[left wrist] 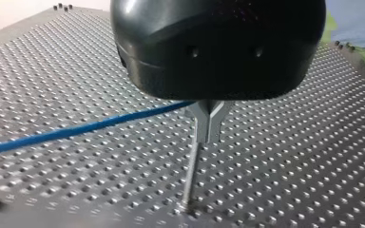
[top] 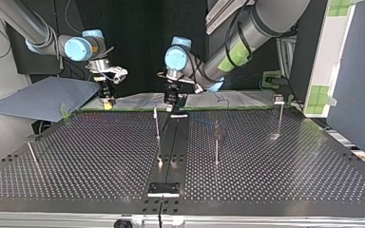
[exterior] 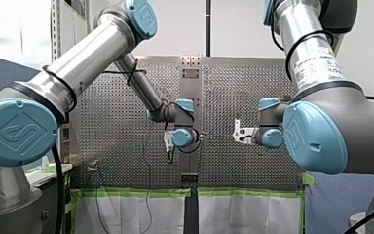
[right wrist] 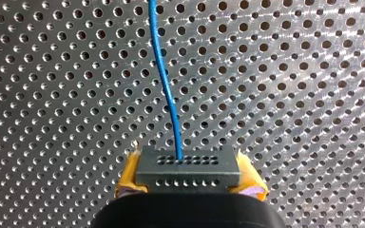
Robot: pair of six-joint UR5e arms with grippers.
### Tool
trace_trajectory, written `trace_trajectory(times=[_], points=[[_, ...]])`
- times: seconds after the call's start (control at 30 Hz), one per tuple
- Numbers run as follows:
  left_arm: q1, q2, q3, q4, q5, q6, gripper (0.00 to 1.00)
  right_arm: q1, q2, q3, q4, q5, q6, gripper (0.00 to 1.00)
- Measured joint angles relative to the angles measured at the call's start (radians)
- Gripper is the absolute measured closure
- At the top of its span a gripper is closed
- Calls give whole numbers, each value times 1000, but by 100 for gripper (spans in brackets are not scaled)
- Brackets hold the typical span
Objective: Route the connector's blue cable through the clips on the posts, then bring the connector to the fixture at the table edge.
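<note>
Right gripper (right wrist: 188,180): yellow pads (right wrist: 129,176) clamped on the grey connector (right wrist: 187,166).
Blue cable (right wrist: 165,76): runs from the connector ahead over the perforated table (right wrist: 313,95).
Left gripper (top: 171,98): fingers together; the cable meets the post clip (left wrist: 208,118) beneath it.

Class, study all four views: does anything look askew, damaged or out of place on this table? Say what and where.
Nothing stands out. The connector sits square between the yellow pads of my right gripper, the blue cable leaves it unkinked, and the posts look unbent. Whether the cable sits in the clip is hidden.
</note>
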Motion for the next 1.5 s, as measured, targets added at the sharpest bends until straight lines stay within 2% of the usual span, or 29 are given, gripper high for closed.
trace_trajectory(times=[0.4,1.07,1.3,1.5], points=[[8,-19,35,-13,3,-15,98,0,1,-3,-2,0,0,93],[23,-23,62,-25,25,0,98,-10,5,-19,-1,2,3,93],[18,-70,103,-57,14,18,98,-12,7,-29,5,0,3,93],[31,-83,135,-81,13,17,98,-12,9,-34,12,0,0,93]])
